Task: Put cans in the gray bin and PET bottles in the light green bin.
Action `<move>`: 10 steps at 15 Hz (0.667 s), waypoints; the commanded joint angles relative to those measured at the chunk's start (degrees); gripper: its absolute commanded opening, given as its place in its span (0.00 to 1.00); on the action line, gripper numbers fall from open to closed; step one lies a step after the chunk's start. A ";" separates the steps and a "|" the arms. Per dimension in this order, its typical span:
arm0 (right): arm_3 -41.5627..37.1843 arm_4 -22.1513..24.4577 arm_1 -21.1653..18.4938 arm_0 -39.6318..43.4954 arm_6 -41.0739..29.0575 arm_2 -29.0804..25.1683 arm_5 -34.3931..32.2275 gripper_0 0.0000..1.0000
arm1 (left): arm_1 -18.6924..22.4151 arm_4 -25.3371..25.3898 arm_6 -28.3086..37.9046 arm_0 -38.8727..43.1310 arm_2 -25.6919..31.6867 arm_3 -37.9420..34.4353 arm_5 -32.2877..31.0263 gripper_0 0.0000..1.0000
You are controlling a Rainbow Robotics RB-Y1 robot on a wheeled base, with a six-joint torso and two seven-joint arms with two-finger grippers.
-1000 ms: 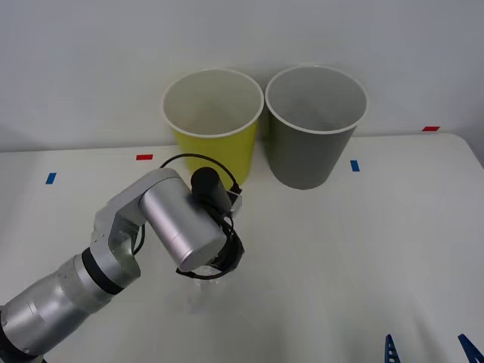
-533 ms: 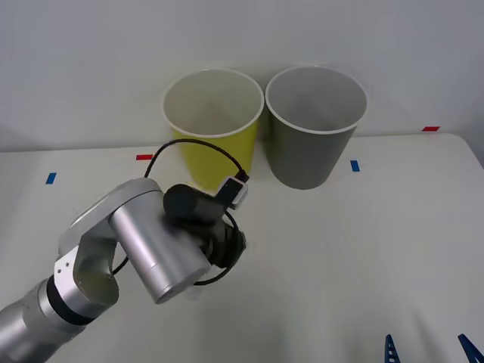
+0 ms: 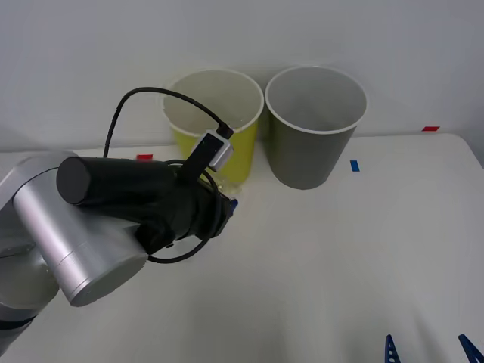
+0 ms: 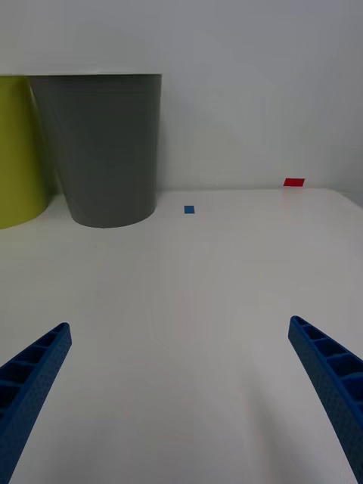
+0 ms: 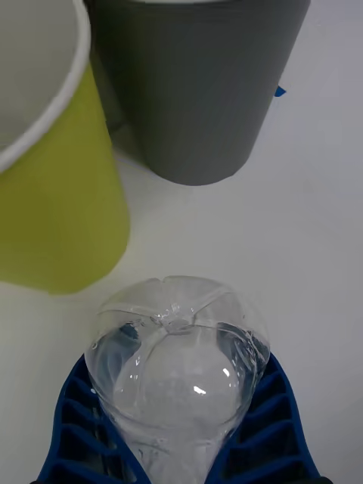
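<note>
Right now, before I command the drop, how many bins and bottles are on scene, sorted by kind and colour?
Yellow-green tapered plastic bin: 1
Dark-gray tapered plastic bin: 1
Crushed clear plastic bottle, held in the left end effector: 1
Total: 3

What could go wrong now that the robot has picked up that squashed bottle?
The left gripper holds the crinkled clear bottle only by its sides; it might slip out before reaching the light green bin. The gray bin stands right beside it, so a drop slightly off could land in the wrong bin. The right gripper waits open, apart.
</note>
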 commanded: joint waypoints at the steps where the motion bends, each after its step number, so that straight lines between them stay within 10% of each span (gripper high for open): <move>1: 0.00 0.00 0.00 0.00 0.00 0.00 0.00 1.00 | -0.05 4.00 -2.56 1.30 6.48 -4.14 0.07 0.00; 10: 0.00 0.00 0.00 0.00 0.00 0.00 0.00 1.00 | -2.60 16.84 -15.30 7.27 30.22 -15.09 0.07 0.00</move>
